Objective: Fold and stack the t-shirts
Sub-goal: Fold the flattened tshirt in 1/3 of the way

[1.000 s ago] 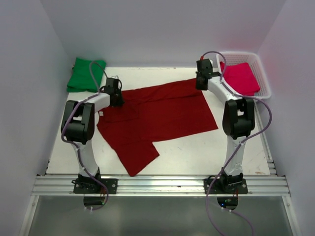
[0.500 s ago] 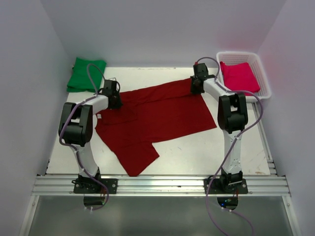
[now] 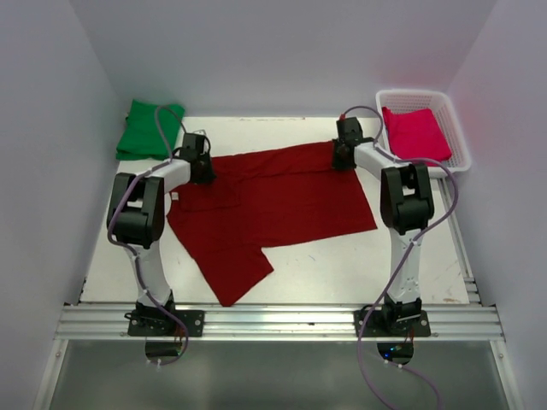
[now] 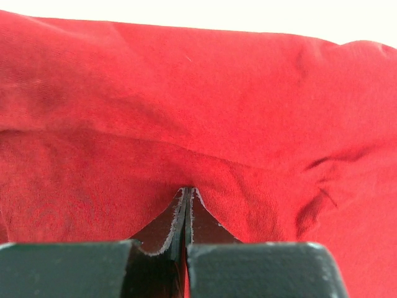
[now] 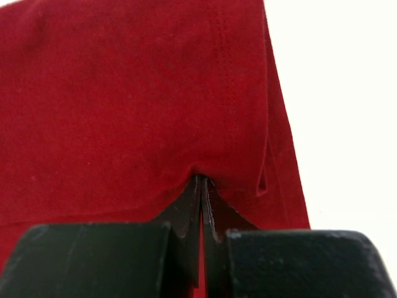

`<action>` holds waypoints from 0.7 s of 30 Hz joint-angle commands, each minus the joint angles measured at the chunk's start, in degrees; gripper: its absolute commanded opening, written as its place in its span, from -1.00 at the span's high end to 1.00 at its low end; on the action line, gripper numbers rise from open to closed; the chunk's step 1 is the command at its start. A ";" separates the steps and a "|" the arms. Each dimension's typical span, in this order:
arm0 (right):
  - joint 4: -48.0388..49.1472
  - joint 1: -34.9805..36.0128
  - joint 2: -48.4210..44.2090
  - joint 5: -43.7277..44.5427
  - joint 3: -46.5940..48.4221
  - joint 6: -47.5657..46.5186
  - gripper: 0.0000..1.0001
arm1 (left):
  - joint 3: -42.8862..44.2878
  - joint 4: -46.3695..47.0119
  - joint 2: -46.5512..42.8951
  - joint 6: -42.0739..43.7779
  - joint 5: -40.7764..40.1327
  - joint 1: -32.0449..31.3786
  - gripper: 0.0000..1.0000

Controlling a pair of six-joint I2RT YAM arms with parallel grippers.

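matt soft cloth maroon t-shirt (image 3: 273, 201), white plastic lattice basket (image 3: 459, 137), matt black fingers (image 4: 164, 233), smooth white table (image 3: 342, 256)

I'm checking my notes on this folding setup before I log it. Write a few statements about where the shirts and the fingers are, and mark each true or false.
1. The left arm's fingers are shut on the maroon shirt. True.
2. The green shirt lies in the basket. False: it lies folded at the far left of the table; the pink shirt is in the basket.
3. The right arm's fingers stand open above bare table. False: they are shut on the maroon shirt's far right corner.
4. The maroon shirt lies spread out, not yet folded. True.
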 commanded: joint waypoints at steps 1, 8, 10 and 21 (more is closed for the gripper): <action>-1.49 -0.50 -5.02 6.70 -6.10 0.51 1.00 | 4.65 -1.56 5.48 2.37 3.76 0.39 1.00; -1.66 -0.76 -9.16 11.01 -12.88 1.39 1.00 | 12.65 -2.27 12.07 4.22 7.29 0.47 1.00; -1.66 -0.94 -9.34 11.28 -13.24 1.21 1.00 | 14.58 -1.92 13.57 4.83 9.12 0.47 1.00; 5.97 -0.85 -25.99 6.36 -15.25 -0.28 1.00 | 7.31 8.54 -5.03 6.50 12.04 0.39 1.00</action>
